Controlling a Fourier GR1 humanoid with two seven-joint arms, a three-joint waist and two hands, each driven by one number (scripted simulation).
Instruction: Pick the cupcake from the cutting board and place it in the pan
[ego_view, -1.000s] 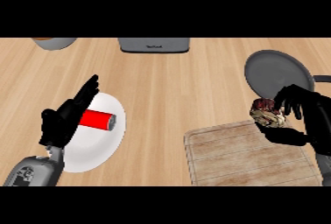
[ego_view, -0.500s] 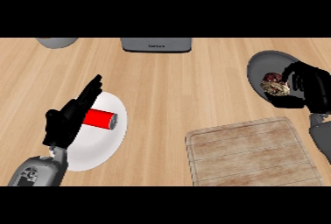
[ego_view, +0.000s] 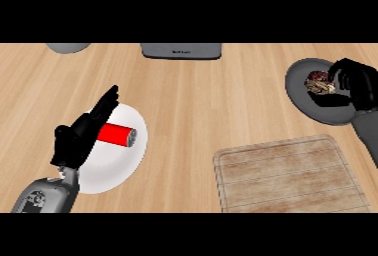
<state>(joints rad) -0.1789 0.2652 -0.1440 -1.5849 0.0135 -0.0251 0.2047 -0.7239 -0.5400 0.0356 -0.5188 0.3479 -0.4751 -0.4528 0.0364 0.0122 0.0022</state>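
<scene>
The cupcake (ego_view: 320, 83), brown with a dark red top, is over the grey pan (ego_view: 310, 105) at the right edge. My right hand (ego_view: 354, 82) is curled round it from the right, and I cannot tell whether the cupcake touches the pan's floor. The wooden cutting board (ego_view: 288, 172) lies bare at the lower right. My left hand (ego_view: 81, 135) rests open at the left, fingers up, over a white plate.
A red can (ego_view: 117, 135) lies on its side on the white plate (ego_view: 122, 165). A grey appliance (ego_view: 181, 51) stands at the top centre and a grey bowl (ego_view: 68, 47) at the top left.
My right hand has carried the cupcake from above the cutting board's far edge up and away to the pan. The left hand has stayed in place.
</scene>
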